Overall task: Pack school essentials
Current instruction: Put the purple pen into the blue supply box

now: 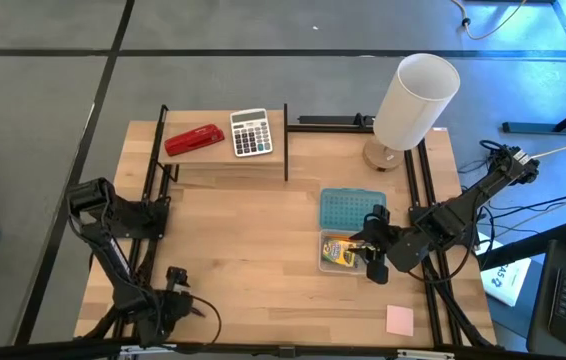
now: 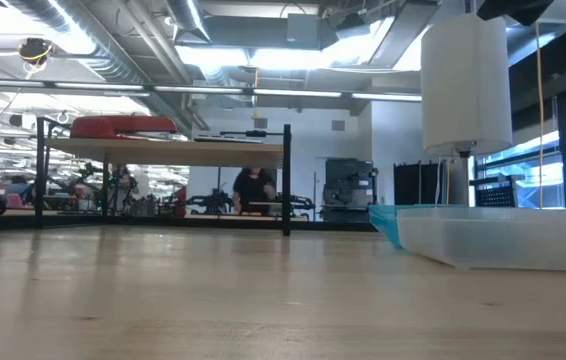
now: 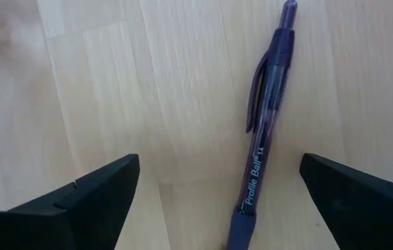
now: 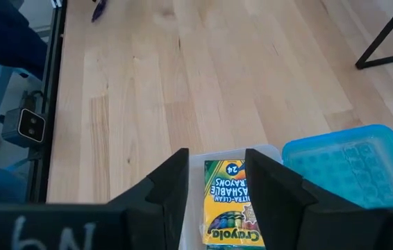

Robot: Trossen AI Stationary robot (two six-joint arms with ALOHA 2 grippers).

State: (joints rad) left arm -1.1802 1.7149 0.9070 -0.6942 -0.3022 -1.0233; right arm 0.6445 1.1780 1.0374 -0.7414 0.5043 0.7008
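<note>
The left gripper (image 3: 217, 201), fingers spread, straddles the dark purple ballpoint pen (image 3: 262, 146) lying on the table, ready to grasp. The right gripper (image 4: 216, 177), slightly parted, hovers over the yellow crayon box (image 4: 230, 205) inside the clear plastic bin (image 1: 325, 262).

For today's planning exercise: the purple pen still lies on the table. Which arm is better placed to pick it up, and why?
Left. Its tool hovers open directly over the pen, fingers on either side. The right tool is across the table at the clear box, over the crayon box.
</note>
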